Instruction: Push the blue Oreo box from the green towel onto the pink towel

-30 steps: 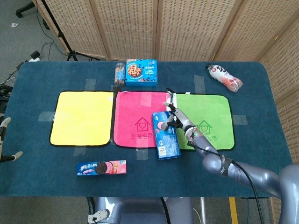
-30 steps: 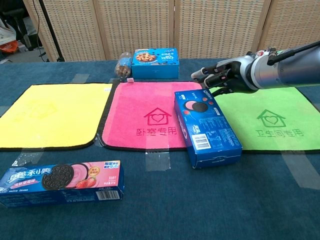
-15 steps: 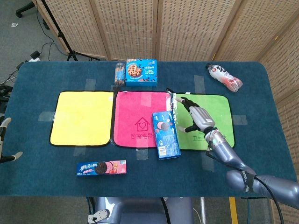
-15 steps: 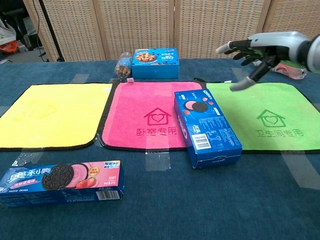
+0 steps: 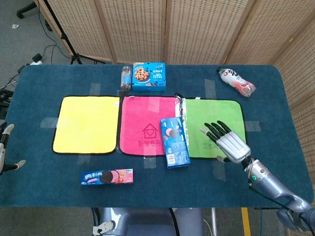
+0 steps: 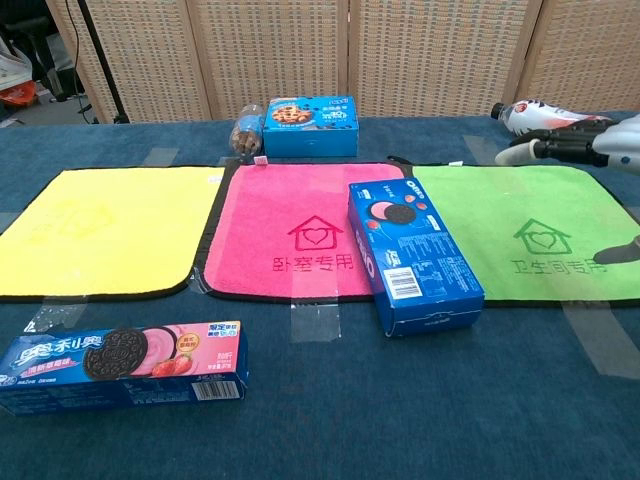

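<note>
The blue Oreo box [image 5: 175, 141] [image 6: 412, 253] lies lengthwise over the seam between the pink towel [image 5: 140, 115] [image 6: 290, 200] and the green towel [image 5: 214, 112] [image 6: 500, 200]. Its near end sticks out past the towels' front edge onto the table. My right hand [image 5: 227, 142] hovers over the green towel's front right part, fingers spread, holding nothing and well apart from the box. In the chest view only its fingers [image 6: 560, 150] show at the right edge. My left hand [image 5: 5, 150] peeks in at the far left edge, fingers apart and empty.
A yellow towel [image 5: 87, 124] [image 6: 100, 230] lies left of the pink one. A pink Oreo box [image 5: 107, 177] [image 6: 120, 362] sits near the front edge. At the back stand a blue cookie box [image 5: 148, 76] [image 6: 312, 125], a small jar [image 5: 126, 77] and a lying bottle [image 5: 237, 81].
My right hand has left the blue box's far right side and drawn back to the right and toward me. The box has stayed put.
</note>
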You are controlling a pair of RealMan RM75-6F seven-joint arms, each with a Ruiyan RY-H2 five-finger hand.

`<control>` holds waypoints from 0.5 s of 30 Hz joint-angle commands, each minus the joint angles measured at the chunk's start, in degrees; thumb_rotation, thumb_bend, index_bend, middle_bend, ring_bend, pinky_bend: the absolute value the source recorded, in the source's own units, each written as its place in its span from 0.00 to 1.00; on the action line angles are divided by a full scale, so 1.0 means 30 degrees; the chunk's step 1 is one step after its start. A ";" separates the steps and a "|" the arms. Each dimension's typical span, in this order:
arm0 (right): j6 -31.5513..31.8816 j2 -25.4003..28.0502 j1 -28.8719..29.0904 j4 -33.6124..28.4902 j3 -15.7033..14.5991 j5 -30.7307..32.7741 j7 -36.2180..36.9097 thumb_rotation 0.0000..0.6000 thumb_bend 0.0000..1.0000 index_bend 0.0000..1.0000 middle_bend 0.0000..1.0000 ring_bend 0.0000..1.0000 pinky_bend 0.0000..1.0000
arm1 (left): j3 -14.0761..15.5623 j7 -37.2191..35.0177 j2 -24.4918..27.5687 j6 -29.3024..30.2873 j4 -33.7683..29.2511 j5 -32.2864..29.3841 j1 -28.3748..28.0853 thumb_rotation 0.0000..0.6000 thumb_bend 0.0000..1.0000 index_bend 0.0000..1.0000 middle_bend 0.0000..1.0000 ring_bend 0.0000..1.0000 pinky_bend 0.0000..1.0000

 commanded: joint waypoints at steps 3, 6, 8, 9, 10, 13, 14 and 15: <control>-0.0255 -0.1574 0.0140 0.1641 -0.0083 -0.0740 0.0004 1.00 0.00 0.00 0.00 0.00 0.03 | -0.0015 -0.0089 0.0020 -0.0017 0.0049 -0.0042 0.0003 1.00 0.00 0.00 0.00 0.00 0.00; -0.0741 -0.2347 0.0409 0.2333 0.0164 -0.0620 0.0105 1.00 0.00 0.00 0.00 0.00 0.03 | -0.0031 -0.0217 0.0057 -0.0033 0.0094 -0.0092 0.0025 1.00 0.00 0.00 0.00 0.00 0.00; -0.0985 -0.2720 0.0519 0.2520 0.0322 -0.0460 0.0251 1.00 0.00 0.00 0.00 0.00 0.03 | -0.0030 -0.0287 0.0081 -0.0050 0.0122 -0.0097 0.0034 1.00 0.00 0.00 0.00 0.00 0.00; -0.1092 -0.3005 0.0592 0.2612 0.0459 -0.0360 0.0336 1.00 0.00 0.00 0.00 0.00 0.03 | -0.0032 -0.0339 0.0087 -0.0071 0.0151 -0.0114 0.0037 1.00 0.00 0.00 0.00 0.00 0.00; -0.1186 -0.3213 0.0657 0.2675 0.0569 -0.0278 0.0356 1.00 0.00 0.00 0.00 0.00 0.03 | -0.0036 -0.0376 0.0094 -0.0096 0.0161 -0.0133 0.0035 1.00 0.00 0.00 0.00 0.00 0.00; -0.1550 -0.3800 0.0937 0.2833 0.0947 -0.0018 0.0190 1.00 0.00 0.00 0.00 0.00 0.03 | -0.0039 -0.0494 0.0125 -0.0163 0.0193 -0.0161 0.0032 1.00 0.00 0.00 0.00 0.00 0.00; -0.1691 -0.4000 0.1047 0.2913 0.1089 0.0087 0.0113 1.00 0.00 0.00 0.00 0.00 0.03 | -0.0038 -0.0526 0.0138 -0.0174 0.0204 -0.0163 0.0035 1.00 0.00 0.00 0.00 0.00 0.00; -0.1856 -0.4205 0.1165 0.2986 0.1235 0.0215 0.0121 1.00 0.00 0.00 0.00 0.00 0.03 | -0.0038 -0.0557 0.0150 -0.0185 0.0209 -0.0168 0.0037 1.00 0.00 0.00 0.00 0.00 0.00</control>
